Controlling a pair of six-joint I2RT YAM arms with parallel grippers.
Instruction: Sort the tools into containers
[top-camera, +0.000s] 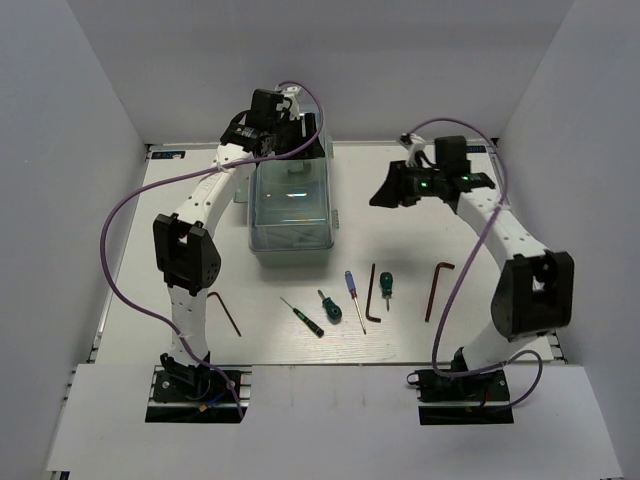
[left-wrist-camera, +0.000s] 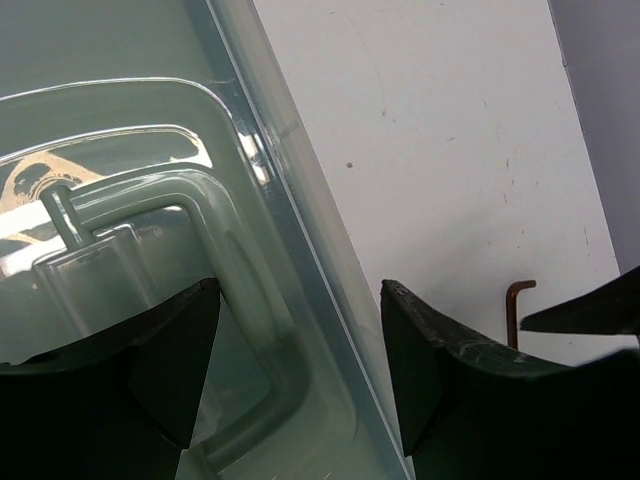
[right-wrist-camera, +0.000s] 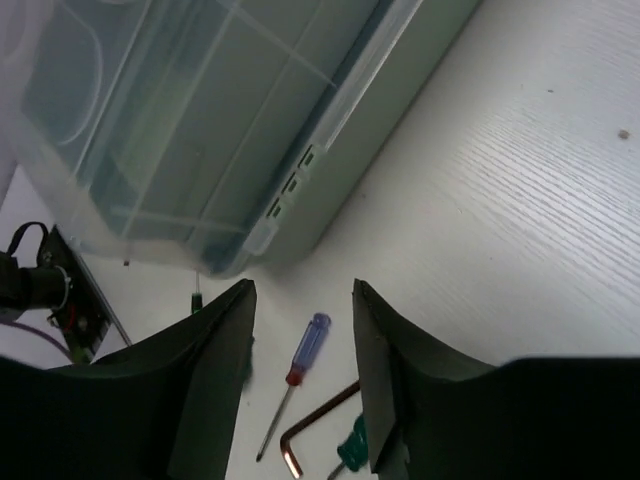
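My left end effector (left-wrist-camera: 300, 300) hangs over the far end of the toolbox (top-camera: 290, 256), fingers apart with nothing between them. Beneath it I see the glossy, moulded clear lid (left-wrist-camera: 120, 130). The toolbox is pale green and rectangular, its long axis running far to near. It sits left of the middle of the counter (top-camera: 400, 240) with the lid shut, and I cannot make out what is inside through the plastic.

Toward the near edge the tools all lie outside it:
- a dark hex key (top-camera: 230, 313), slanting far-left to near-right
- a thin green-handled screwdriver (top-camera: 302, 316), tip far-left
- a stubby green screwdriver (top-camera: 330, 306), tip toward the far edge
- a blue-handled screwdriver (top-camera: 354, 298), tip toward the near edge
- a second hex key (top-camera: 371, 293), bend nearest me
- another stubby screwdriver (top-camera: 386, 289), tip toward the near edge
- a third hex key (top-camera: 437, 290), bend at its far end

My right end effector (right-wrist-camera: 303, 290) hovers right of the toolbox, fingers apart and empty.
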